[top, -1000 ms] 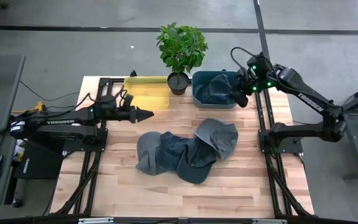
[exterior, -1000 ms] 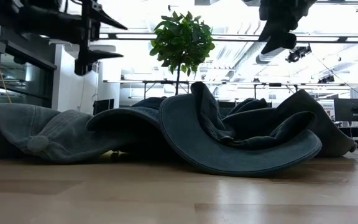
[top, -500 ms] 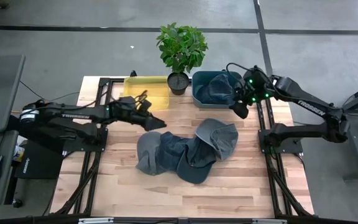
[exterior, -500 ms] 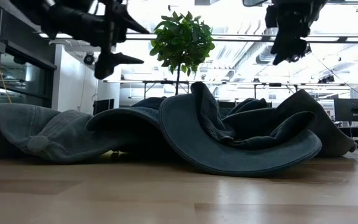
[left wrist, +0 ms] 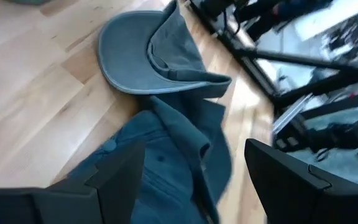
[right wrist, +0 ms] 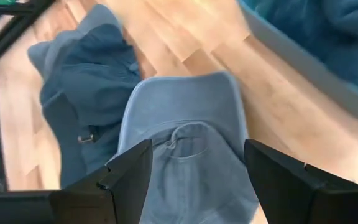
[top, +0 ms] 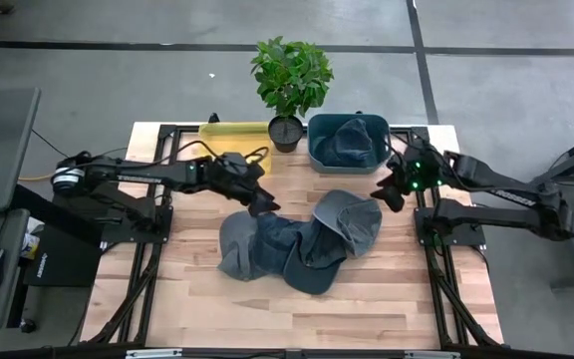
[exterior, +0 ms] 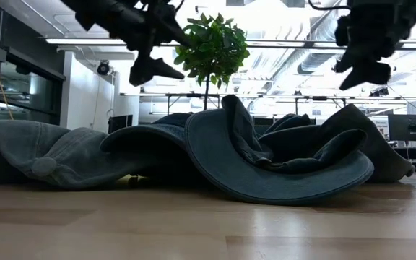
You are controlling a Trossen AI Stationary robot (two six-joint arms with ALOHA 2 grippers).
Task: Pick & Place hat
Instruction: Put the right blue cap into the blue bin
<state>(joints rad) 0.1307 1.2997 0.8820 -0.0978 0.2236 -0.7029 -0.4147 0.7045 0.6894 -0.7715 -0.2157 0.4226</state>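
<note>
Both grippers, left gripper (top: 260, 202) and right gripper (top: 388, 189), hover fingers apart over mid-desk faded blue denim hats (top: 297, 242); each should descend onto one brim.

In the low view the pile of hats (exterior: 215, 155) overlaps, but individual caps can be told apart, and it hides the counter behind. The blue bin (top: 319, 158) conceals little of the hat inside it (top: 352, 138). Both wrist views are smeared, and the left end effector (top: 262, 202) is possibly touching fabric, though that cannot be told.
</note>
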